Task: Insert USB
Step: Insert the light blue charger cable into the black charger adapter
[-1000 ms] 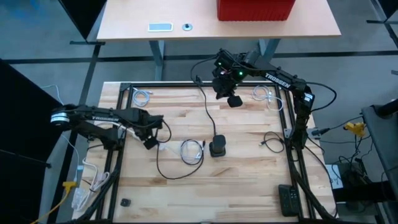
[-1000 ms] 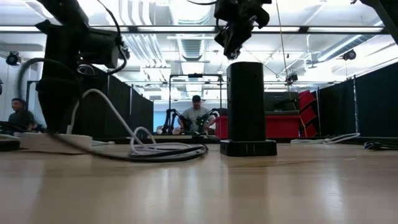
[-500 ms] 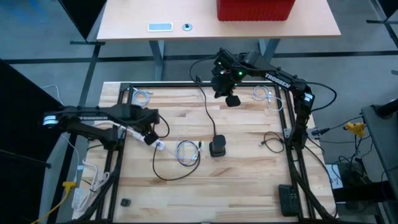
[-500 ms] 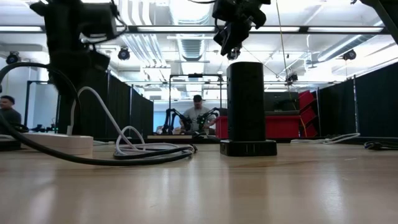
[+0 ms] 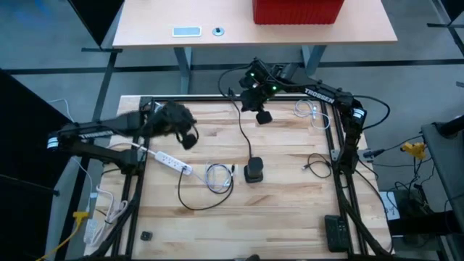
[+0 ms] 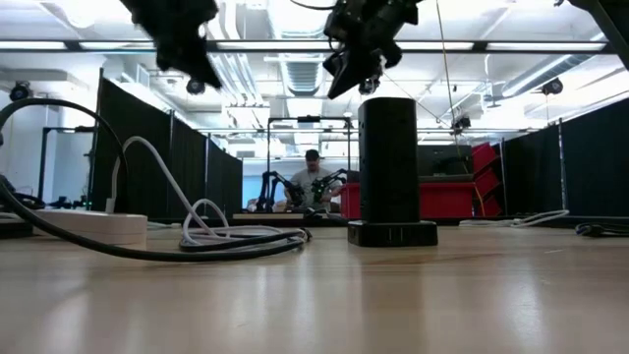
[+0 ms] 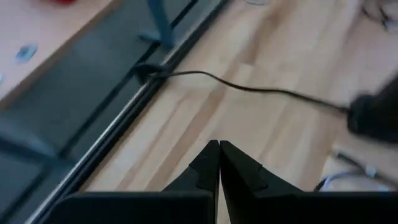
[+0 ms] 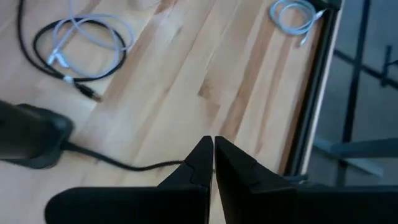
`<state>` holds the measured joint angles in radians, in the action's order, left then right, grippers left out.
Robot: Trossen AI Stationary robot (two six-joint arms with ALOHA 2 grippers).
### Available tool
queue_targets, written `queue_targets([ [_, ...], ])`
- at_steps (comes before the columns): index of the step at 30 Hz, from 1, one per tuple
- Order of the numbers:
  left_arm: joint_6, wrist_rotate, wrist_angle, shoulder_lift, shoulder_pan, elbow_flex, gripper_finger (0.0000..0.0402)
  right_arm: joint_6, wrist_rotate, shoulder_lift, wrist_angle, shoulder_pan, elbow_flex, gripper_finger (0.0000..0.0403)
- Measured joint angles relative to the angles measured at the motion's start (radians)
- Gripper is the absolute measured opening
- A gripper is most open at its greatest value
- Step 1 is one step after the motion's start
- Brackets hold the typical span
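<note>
Right now both of my pincers are squeezed tight with nothing in them. My left pincer [image 5: 190, 140] hangs over the upper left part of the wooden table [image 5: 290, 217] in the high view, up in the air. From its own camera I see its two dark fingers [image 7: 208, 165] pressed together, with bare wood under them. My right pincer [image 5: 264, 116] hangs near the top middle of the frame, by the far edge of the table. Its fingers [image 8: 202, 155] are pressed together too.

Lying on the table, a little left of the middle, is the white power strip [image 5: 168, 161], slanted. Just to its right sits a small coil of light cable [image 5: 219, 177], with a loop of black cable [image 5: 190, 201] curling below it toward the bottom of the frame. I cannot tell which end is the USB plug. The black tower [image 5: 253, 170] stands upright in the middle of the table, close to the right of the coil. A thin black cord [image 5: 240, 123] runs from it up toward the top edge. Two more light coils lie in the upper corners, one at the left [image 5: 166, 112] and one at the right [image 5: 307, 109].

In the low view a person [image 6: 311, 177] sits far back in the room.
</note>
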<state>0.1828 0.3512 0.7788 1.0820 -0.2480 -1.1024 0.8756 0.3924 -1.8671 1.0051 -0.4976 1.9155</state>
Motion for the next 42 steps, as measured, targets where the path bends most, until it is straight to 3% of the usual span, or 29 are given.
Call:
queue_targets([
  [6, -0.018, -0.043, 0.303, 0.122, -0.158, -0.3, 0.0, 0.051, -0.06, 0.0, -0.02, -0.02, -0.009, 0.0],
  [10, -0.045, -0.133, 0.421, 0.198, -0.267, -0.423, 0.0, 0.003, -0.059, 0.0, -0.024, -0.047, -0.01, 0.0],
  [18, -0.122, -0.068, 0.527, 0.287, -0.381, -0.494, 0.0, -0.061, -0.033, -0.001, -0.103, -0.048, -0.018, 0.0],
  [23, -0.239, 0.01, 0.475, 0.318, -0.38, -0.492, 0.0, -0.159, -0.014, -0.001, -0.162, -0.015, -0.018, 0.0],
  [27, -0.27, 0.207, 0.453, 0.346, -0.388, -0.491, 0.0, -0.153, -0.015, -0.001, -0.222, 0.002, -0.018, 0.0],
  [30, -0.29, 0.34, 0.45, 0.376, -0.414, -0.491, 0.0, -0.016, -0.02, -0.001, -0.24, 0.007, -0.018, 0.0],
  [37, -0.353, 0.287, 0.318, 0.488, -0.514, -0.49, 0.0, -0.117, -0.099, -0.001, -0.325, 0.011, -0.018, 0.0033],
  [39, -0.355, 0.287, 0.331, 0.526, -0.551, -0.49, 0.0, -0.184, -0.168, -0.001, -0.302, 0.014, -0.018, 0.0058],
  [42, -0.298, 0.253, 0.437, 0.589, -0.592, -0.49, 0.0003, -0.251, -0.18, -0.001, -0.203, 0.026, -0.02, 0.0095],
])
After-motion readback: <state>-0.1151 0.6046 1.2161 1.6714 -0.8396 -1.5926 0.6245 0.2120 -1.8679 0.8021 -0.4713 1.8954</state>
